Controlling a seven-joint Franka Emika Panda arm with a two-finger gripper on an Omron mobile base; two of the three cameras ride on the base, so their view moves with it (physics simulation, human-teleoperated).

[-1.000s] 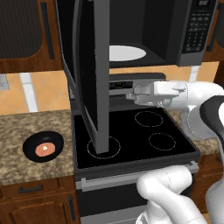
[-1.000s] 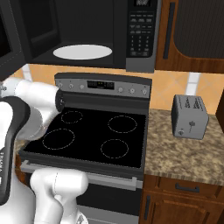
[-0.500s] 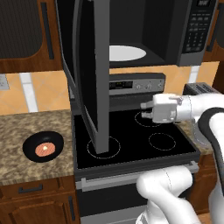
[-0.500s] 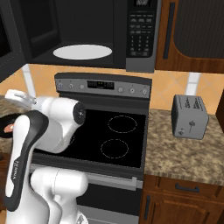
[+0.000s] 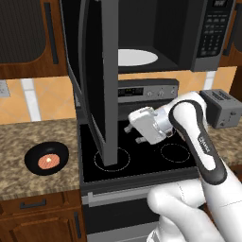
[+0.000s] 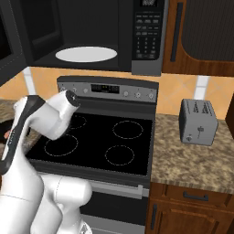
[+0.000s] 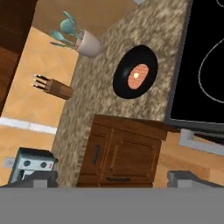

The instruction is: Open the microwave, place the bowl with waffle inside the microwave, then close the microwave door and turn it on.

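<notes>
The microwave (image 5: 189, 28) (image 6: 91, 27) stands open above the stove, its white turntable (image 5: 137, 57) showing. The microwave door (image 5: 97, 71) is swung out toward me over the stove's left side. On the left counter sits the black bowl (image 5: 46, 158) (image 7: 134, 72) holding the orange-pink waffle (image 5: 48, 161) (image 7: 138, 75). My gripper (image 5: 133, 133) (image 7: 113, 180) hangs low over the stove, just right of the door, pointing left toward the bowl. It is open, its fingers wide apart with nothing between them.
The black stove top (image 5: 151, 160) (image 6: 105, 137) lies below the arm. A grey toaster (image 5: 220, 108) (image 6: 197, 121) stands on the right counter. A utensil cup (image 7: 85, 41) and a knife block (image 7: 54, 87) stand beyond the bowl. Wooden cabinets (image 7: 122, 151) front the counter.
The arm has swung left and down from over the right burners toward the open door. The hand now faces the bowl. The gripper has stayed open.
</notes>
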